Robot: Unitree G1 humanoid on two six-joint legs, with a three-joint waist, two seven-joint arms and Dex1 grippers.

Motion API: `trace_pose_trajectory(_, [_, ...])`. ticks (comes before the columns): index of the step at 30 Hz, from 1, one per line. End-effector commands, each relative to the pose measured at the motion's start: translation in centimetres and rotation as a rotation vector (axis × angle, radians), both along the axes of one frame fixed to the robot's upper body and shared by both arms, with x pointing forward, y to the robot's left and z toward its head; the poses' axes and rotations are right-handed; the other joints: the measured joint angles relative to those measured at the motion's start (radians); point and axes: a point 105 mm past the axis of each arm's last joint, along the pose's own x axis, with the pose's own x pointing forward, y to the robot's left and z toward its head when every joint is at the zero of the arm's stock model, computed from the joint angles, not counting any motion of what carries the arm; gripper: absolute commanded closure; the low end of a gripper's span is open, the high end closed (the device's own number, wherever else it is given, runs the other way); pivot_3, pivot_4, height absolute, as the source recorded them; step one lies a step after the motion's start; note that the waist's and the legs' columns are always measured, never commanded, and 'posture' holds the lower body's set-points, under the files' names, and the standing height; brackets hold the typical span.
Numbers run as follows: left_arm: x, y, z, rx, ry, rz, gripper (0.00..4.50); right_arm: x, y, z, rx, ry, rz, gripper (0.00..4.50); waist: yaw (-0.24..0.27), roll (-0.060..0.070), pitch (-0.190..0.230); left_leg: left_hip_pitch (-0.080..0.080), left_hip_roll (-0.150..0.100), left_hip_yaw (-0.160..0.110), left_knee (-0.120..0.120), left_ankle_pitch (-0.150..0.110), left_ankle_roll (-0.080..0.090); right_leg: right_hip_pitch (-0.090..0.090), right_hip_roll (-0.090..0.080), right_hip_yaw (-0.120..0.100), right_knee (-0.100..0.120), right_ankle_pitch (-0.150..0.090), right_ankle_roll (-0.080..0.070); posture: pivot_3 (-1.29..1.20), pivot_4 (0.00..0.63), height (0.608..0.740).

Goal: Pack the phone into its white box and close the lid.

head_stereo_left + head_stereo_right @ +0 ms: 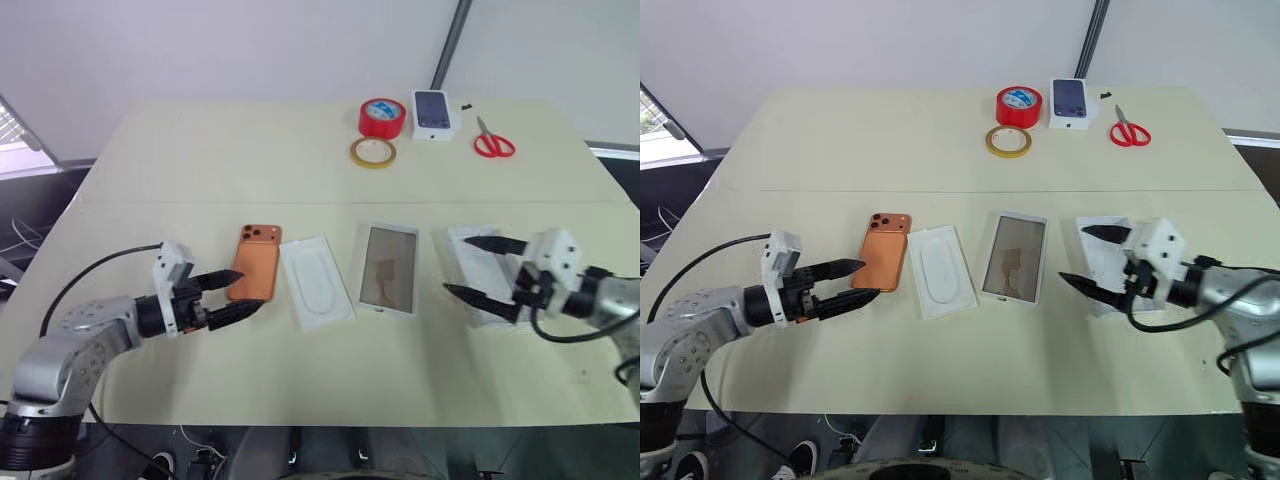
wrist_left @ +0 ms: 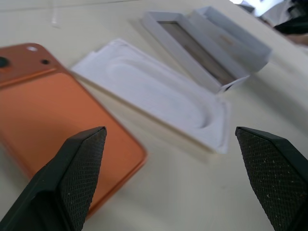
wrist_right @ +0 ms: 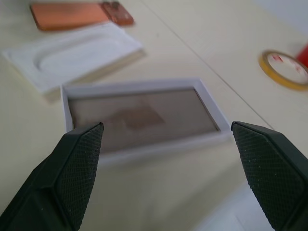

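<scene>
Pickup stage: left gripper (image 1: pixel 236 296), fingers spread wide and empty, hangs at the phone (image 1: pixel 254 262) at centre-left, perhaps touching; right gripper (image 1: pixel 482 267) gapes near the white box (image 1: pixel 389 268). Next: pinch the phone's edges.

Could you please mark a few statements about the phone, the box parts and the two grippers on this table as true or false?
1. The phone lies camera side up on the table. True.
2. The phone already sits inside the white box. False: the box holds no phone.
3. The white insert lies between phone and white box. True.
4. The left gripper is shut on the phone. False: it is open, holding nothing.
5. The right gripper stands open over the lid. True.
6. The scissors lie beside the phone. False: they are at the far edge.
</scene>
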Motion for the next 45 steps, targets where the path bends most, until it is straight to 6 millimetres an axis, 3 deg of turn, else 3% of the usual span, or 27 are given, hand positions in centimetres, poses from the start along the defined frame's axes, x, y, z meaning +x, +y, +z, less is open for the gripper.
trace_pose_trajectory(1, [-1.2,-1.3,0.0,0.016,0.113,-0.026,0.0,0.4,0.7,0.3,0.001,-0.03,0.018,0.06,0.002,0.0,0.0,0.0,0.0,0.0,0.0,0.0,0.0,0.0,0.0,0.0,0.0,0.0,0.0,0.0,0.15,0.74])
trace_pose_trajectory(12, [-0.3,-4.7,-2.0,-0.078,0.296,0.033,0.0,0.9,0.9,0.1,0.003,-0.061,0.01,0.06,0.001,0.0,0.0,0.0,-0.001,0.0,0.001,0.0,0.0,0.0,0.0,0.0,0.001,0.0,0.0,0.0,0.15,0.74])
trace_pose_trajectory(16, [0.4,-5.2,-4.1,-0.02,0.378,0.088,0.0,1.2,1.2,0.2,0.008,-0.074,0.01,0.06,0.001,0.0,0.0,0.0,-0.001,0.0,0.001,0.001,-0.001,0.0,0.001,0.0,0.002,0.0,0.0,0.0,0.15,0.74])
trace_pose_trajectory(26, [1.7,-6.2,-4.2,-0.112,0.397,0.156,0.0,1.5,1.2,0.2,0.006,-0.093,0.0,0.06,0.005,0.001,0.0,0.001,-0.001,-0.001,0.002,0.001,-0.001,0.002,0.001,0.0,0.001,0.0,0.0,0.0,0.15,0.74])
trace_pose_trajectory(29, [1.4,-6.4,-4.9,-0.116,0.444,0.152,1.18,1.6,1.2,0.3,0.007,-0.099,-0.003,0.0,0.005,0.001,0.0,0.001,-0.001,-0.001,0.002,0.001,-0.001,0.002,0.001,0.0,0.001,0.0,0.0,0.0,0.15,0.74])
trace_pose_trajectory(35, [1.2,-6.4,-5.8,-0.113,0.533,0.172,4.21,1.8,1.2,0.6,0.0,-0.113,-0.004,0.0,0.005,0.0,0.0,0.001,-0.001,-0.001,0.002,0.001,-0.001,0.002,0.001,0.0,0.001,0.0,0.0,0.0,0.15,0.74])
trace_pose_trajectory(36, [1.2,-6.4,-5.8,-0.108,0.541,0.17,4.49,1.8,1.2,0.6,-0.002,-0.115,-0.002,0.0,0.005,0.0,-0.001,0.001,-0.001,-0.001,0.002,0.001,-0.001,0.002,0.001,0.0,0.001,0.0,0.0,0.0,0.15,0.74])
trace_pose_trajectory(41, [1.3,-6.6,-5.1,-0.099,0.524,0.155,4.49,1.5,1.3,0.4,-0.02,-0.11,0.022,0.0,0.005,0.0,-0.001,0.001,-0.001,-0.001,0.002,0.001,-0.001,0.002,0.001,0.0,0.001,0.0,0.0,0.0,0.15,0.74])
trace_pose_trajectory(45, [2.4,-6.5,-3.4,-0.159,0.494,0.169,4.49,-0.1,3.1,-1.1,-0.023,-0.043,0.124,0.0,0.006,0.0,0.0,0.001,-0.001,-0.001,0.002,0.001,-0.001,0.002,0.001,0.0,0.001,0.0,0.0,0.0,0.15,0.74])
